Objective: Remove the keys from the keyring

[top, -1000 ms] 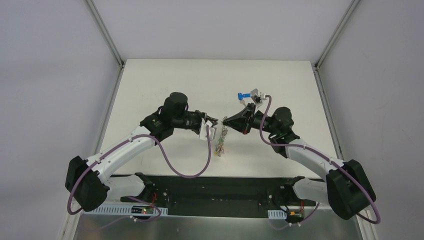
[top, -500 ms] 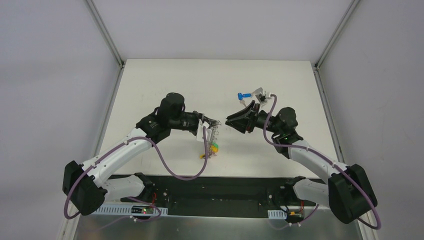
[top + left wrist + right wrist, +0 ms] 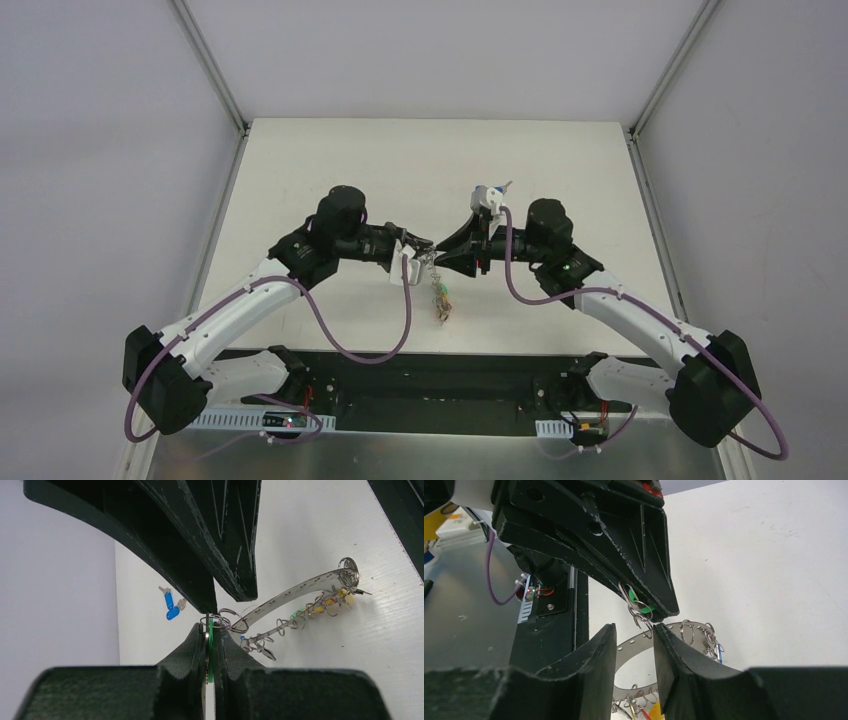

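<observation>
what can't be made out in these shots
- Top view: the small coloured-head keys dangle in a clump that is too small to count.
- Left wrist view: most of the green-headed key is hidden, clamped inside the left gripper.
- Right wrist view: the thin grey metal hoop is partly hidden behind the right gripper and cut off by the bottom edge.

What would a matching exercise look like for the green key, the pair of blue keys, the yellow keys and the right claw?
Things: 1 green key; 2 pair of blue keys; 3 yellow keys; 4 right claw.
States: A open; B loose on the table; C pinched in the left claw; D strung on the keyring.
Pairs: 1-C, 2-B, 3-D, 4-A.
</observation>
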You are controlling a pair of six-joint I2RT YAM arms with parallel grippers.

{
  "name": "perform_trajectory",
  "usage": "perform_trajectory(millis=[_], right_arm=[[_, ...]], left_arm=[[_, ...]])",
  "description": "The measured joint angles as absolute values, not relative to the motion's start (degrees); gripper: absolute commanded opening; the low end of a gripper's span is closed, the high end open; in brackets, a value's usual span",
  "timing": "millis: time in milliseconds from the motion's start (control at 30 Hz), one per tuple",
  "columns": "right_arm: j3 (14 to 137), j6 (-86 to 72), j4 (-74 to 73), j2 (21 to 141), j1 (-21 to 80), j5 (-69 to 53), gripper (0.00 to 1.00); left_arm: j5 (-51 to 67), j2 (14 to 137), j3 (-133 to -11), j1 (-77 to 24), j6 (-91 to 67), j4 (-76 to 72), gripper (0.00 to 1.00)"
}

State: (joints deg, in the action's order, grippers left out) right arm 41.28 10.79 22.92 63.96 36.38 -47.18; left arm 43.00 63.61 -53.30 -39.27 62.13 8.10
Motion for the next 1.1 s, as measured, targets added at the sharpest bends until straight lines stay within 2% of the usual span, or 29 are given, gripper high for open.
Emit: perform_trajectory(millis=[300, 467, 667, 767, 867, 1100], right_arm=[[43.8, 17.5, 18.2, 65.9, 38.6, -44.6, 0.39], [43.8, 18.4, 17.2, 66.4, 38.9, -43.9, 0.30], [44.0, 18.5, 17.3, 66.6, 39.5, -43.9, 0.27], [44.1, 18.3, 17.5, 66.8, 39.7, -43.9, 0.19], [44.1, 17.8, 17.7, 67.0, 39.9, -43.8, 0.01], [44.1, 15.9, 17.7, 66.8, 40.0, -42.9, 0.00]], left_arm=[[43.4, 63.1, -53.3, -39.3, 62.1, 8.5, 0.00], [43.6, 62.8, -53.3, -39.3, 62.1, 8.7, 0.00], [43.7, 62.8, -53.3, -39.3, 62.1, 9.1, 0.00], [43.7, 62.8, -53.3, -39.3, 62.1, 9.1, 0.00], [43.9, 62.8, -53.3, -39.3, 62.1, 9.3, 0.00], [43.9, 62.7, -53.3, -39.3, 62.2, 9.3, 0.00]])
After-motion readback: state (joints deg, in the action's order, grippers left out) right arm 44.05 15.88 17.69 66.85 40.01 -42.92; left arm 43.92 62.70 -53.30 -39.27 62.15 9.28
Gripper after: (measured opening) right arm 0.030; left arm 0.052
